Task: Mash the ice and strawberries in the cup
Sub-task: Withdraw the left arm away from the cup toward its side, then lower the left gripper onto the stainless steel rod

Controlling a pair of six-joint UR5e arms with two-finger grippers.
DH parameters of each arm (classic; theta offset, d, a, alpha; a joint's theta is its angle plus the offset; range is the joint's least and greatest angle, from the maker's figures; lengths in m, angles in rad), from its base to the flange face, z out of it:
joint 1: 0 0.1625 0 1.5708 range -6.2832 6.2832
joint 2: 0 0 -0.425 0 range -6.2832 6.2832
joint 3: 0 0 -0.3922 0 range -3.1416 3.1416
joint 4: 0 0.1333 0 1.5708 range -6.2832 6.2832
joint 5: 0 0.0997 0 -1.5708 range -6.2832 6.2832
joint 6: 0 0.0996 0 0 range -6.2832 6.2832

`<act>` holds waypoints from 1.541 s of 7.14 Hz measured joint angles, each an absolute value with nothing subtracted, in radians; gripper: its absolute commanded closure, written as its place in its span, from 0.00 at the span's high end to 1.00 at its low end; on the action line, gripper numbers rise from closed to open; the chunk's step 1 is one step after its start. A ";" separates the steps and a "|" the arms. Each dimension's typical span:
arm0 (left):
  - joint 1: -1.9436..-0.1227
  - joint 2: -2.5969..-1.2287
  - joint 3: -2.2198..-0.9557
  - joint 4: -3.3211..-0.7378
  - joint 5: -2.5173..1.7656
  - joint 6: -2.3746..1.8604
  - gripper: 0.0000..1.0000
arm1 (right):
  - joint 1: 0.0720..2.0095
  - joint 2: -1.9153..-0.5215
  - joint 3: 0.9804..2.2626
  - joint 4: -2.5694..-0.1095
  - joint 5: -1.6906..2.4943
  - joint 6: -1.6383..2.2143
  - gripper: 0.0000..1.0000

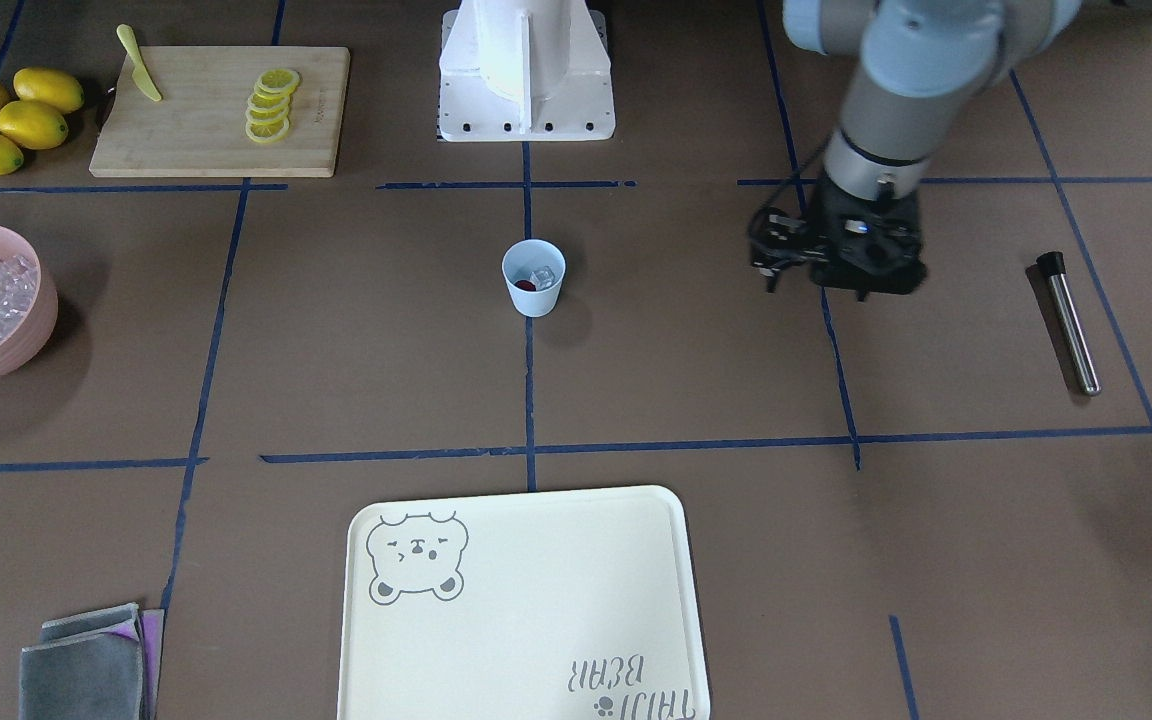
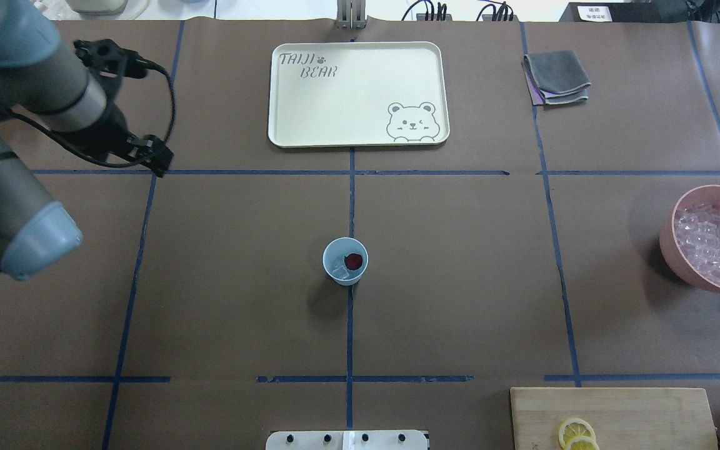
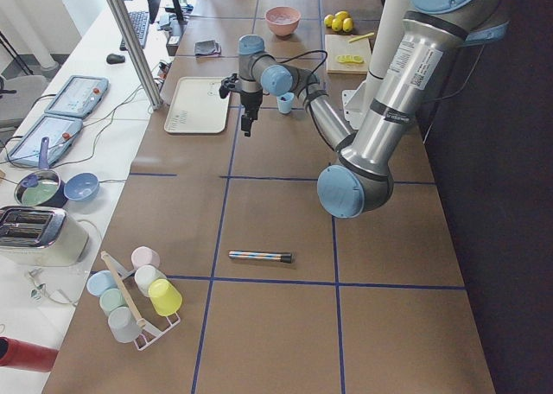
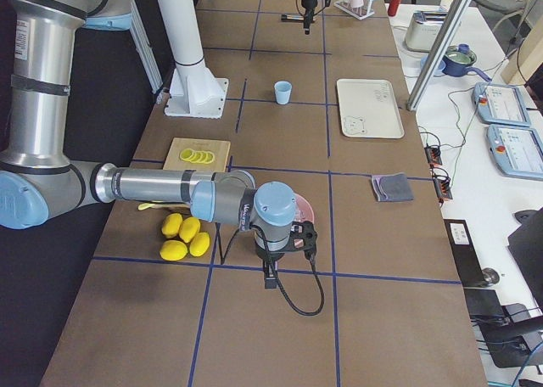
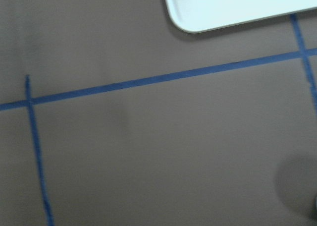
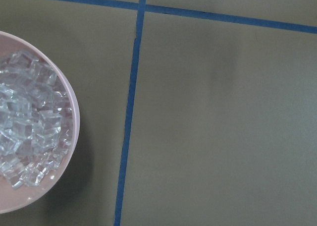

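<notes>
The pale blue cup [image 2: 345,275] stands upright at the table's middle, on a blue tape line. Inside it lie a dark red strawberry [image 2: 353,261] and a few clear ice cubes [image 2: 338,269]. From the front view the cup [image 1: 534,295] shows the same contents. My left gripper [image 1: 836,280] hangs point-down over bare table, well to the cup's side and apart from it; its fingers are wide open. The right gripper [image 4: 270,281] shows only in the right side view, next to the pink bowl [image 4: 301,210], and is open too.
A steel rod with a black tip [image 1: 1071,325] lies on the table beyond the left gripper. The pink bowl [image 2: 679,240] holds many ice cubes [image 6: 29,132]. A cream tray [image 1: 536,600], folded cloths [image 1: 86,660], cutting board [image 1: 206,130] with lemon slices, and whole lemons [image 1: 11,120] ring the table.
</notes>
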State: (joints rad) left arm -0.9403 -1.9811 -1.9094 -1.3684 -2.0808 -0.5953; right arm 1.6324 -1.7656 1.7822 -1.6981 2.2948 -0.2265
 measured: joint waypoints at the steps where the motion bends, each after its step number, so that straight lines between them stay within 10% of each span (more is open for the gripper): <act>1: -1.064 -1.937 -1.852 -1.370 -2.148 -0.417 1.00 | 1.632 -1.765 1.782 -1.698 2.295 -0.226 1.00; 5: -1.376 -1.867 -1.553 -1.431 -2.279 0.060 1.00 | 1.632 -1.726 1.754 -1.698 2.294 -0.226 1.00; 11: -1.328 -1.710 -1.342 -1.997 -2.283 -0.258 1.00 | 1.632 -1.702 1.733 -1.698 2.296 -0.224 1.00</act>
State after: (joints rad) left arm -1.3280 -1.7103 -1.3423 -1.9974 -2.2826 -0.2580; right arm 1.6322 -1.7023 1.7326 -1.6981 2.2963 -0.2238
